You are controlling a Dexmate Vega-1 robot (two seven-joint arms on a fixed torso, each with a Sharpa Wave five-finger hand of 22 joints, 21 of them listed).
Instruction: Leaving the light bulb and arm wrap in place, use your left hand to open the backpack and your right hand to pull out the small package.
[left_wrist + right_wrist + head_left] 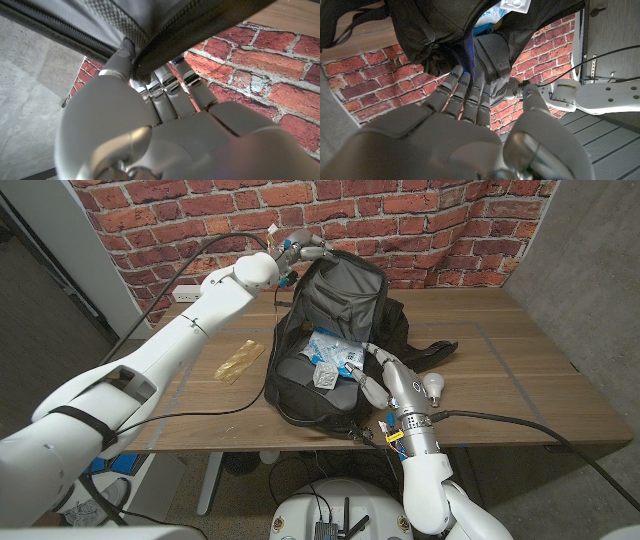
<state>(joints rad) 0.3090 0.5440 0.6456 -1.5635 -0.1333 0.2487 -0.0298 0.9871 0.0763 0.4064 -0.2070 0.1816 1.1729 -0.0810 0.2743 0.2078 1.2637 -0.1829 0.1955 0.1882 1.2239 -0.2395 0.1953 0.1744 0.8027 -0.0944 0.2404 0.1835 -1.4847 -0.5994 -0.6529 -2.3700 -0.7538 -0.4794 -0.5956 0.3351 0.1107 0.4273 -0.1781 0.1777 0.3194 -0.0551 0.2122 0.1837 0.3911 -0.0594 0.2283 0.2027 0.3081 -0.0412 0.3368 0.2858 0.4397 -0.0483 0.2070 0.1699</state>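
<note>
Wooden table (520, 370): one backpack (335, 340) gripped by left hand (305, 248), one bulb (433, 387), right hand (385, 385) empty, fingers apart.

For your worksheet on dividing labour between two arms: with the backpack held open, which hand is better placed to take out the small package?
The right hand: it hovers at the backpack opening beside the small package, while the left hand grips the flap.

The left hand (150, 125) grips the backpack (165, 30) by its edge — thumb on one side, fingers (170, 85) on the other, the dark fabric and zipper pinched between them — with a red brick wall (270, 75) and the wooden surface (295, 12) beyond.
</note>
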